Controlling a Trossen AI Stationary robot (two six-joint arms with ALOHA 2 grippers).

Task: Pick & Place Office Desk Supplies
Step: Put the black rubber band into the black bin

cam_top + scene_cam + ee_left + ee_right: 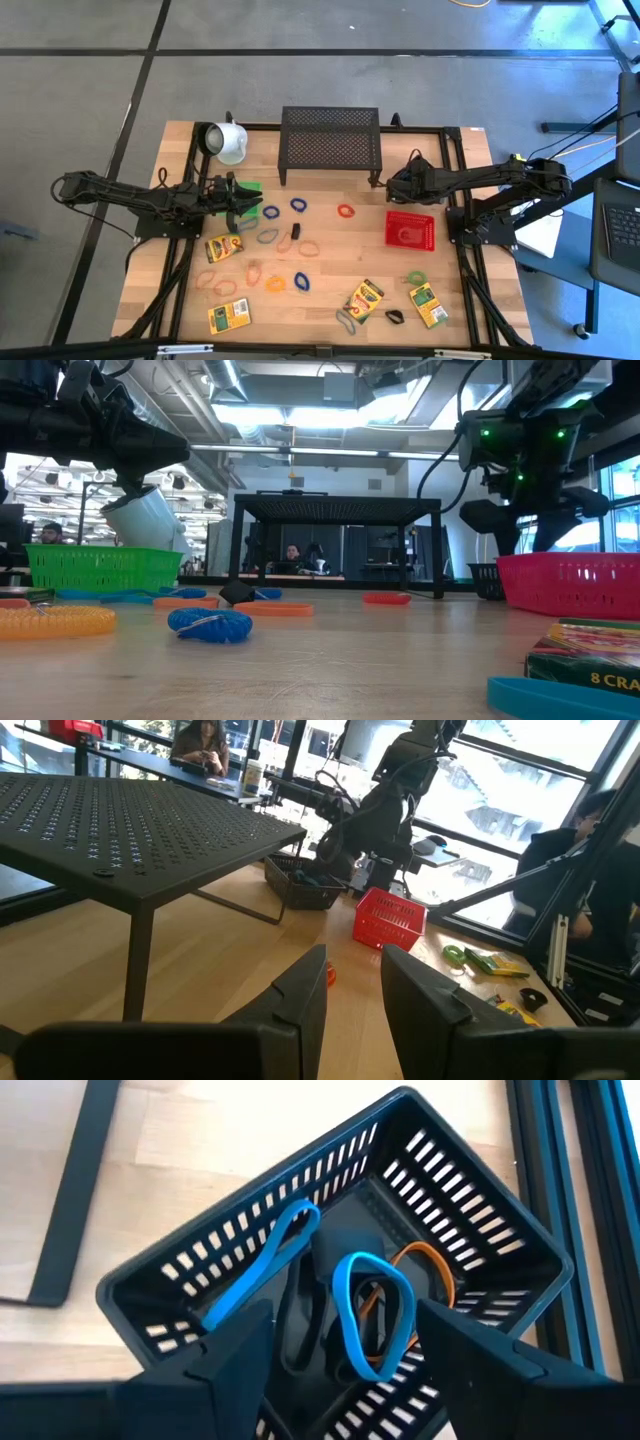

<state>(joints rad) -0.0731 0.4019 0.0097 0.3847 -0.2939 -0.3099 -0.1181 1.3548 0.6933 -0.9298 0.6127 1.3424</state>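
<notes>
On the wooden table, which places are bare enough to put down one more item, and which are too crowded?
Bare wood lies between the red basket and the mesh rack, and in front of the red basket toward the green band. It is crowded from the left gripper forward, where rubber bands and crayon boxes lie close together.

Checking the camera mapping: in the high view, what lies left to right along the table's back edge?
White mug → black mesh rack → right pincer, open over a black basket.
</notes>
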